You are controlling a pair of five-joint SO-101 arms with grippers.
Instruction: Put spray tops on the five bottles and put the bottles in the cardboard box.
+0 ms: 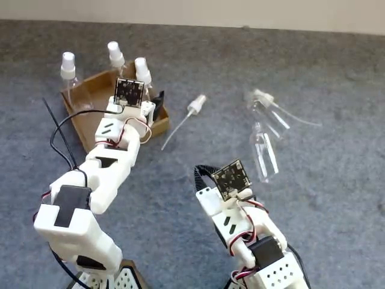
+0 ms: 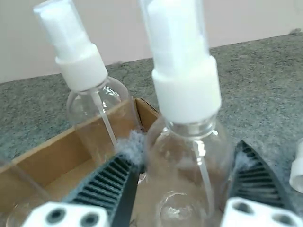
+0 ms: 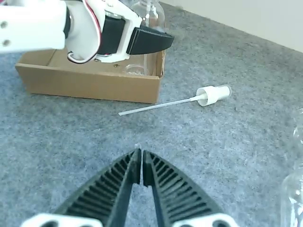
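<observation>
High view first: the cardboard box (image 1: 78,115) sits in the upper left of the frame on the grey carpet (image 1: 337,205). Three upright bottles (image 1: 75,90) stand in it, each with a white spray top on. The left arm is over the box, and the left wrist view shows the grip. The left gripper (image 2: 184,153) has its ribbed fingers (image 2: 111,182) against both sides of the nearest bottle (image 2: 189,137), pinching the clear body below the white collar. In the upper left of that frame a second capped bottle (image 2: 97,101) stands inside the box wall.

At centre in the high view a loose spray top (image 1: 197,104) lies on the carpet near the box, its long tube pointing lower left. To its right two clear bottles lie on their sides. The upper bottle (image 1: 269,114) has a spray top at its neck, seated or not I cannot tell. The lower bottle (image 1: 263,153) is bare-necked. The right gripper (image 3: 141,156) hangs above the carpet at lower centre, tips pressed together with nothing between them.
</observation>
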